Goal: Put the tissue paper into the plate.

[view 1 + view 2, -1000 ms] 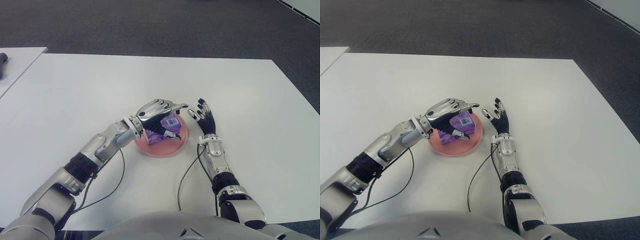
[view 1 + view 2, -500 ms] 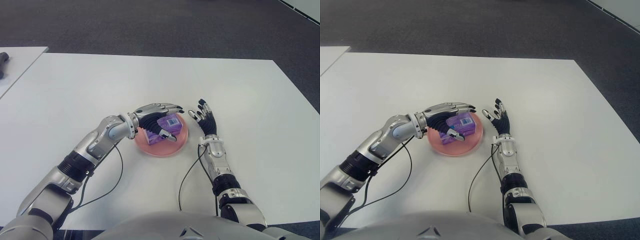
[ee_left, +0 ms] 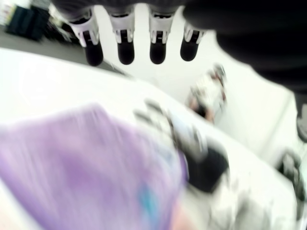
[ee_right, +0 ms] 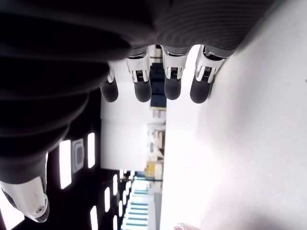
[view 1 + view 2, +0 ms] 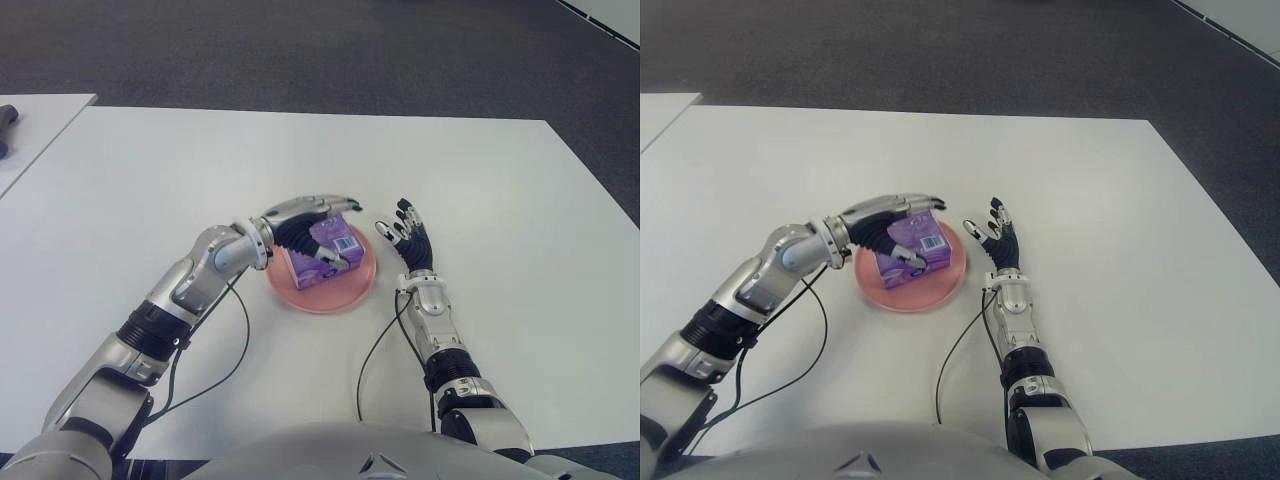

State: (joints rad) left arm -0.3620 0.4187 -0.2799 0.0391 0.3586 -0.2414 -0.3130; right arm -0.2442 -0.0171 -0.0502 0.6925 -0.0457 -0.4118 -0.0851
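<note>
Already the purple tissue paper [image 5: 327,250] stood in the pink plate [image 5: 350,292], the left hand [image 5: 305,222] spread loosely over it, the right hand [image 5: 408,234] open just beside the plate's rim with bare table [image 5: 500,200] beyond.

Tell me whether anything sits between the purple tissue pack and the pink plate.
Nothing visible does. The tissue pack already sits inside the pink plate, with the left hand open around it. The right hand shows open just right of the plate, clear of both.
</note>
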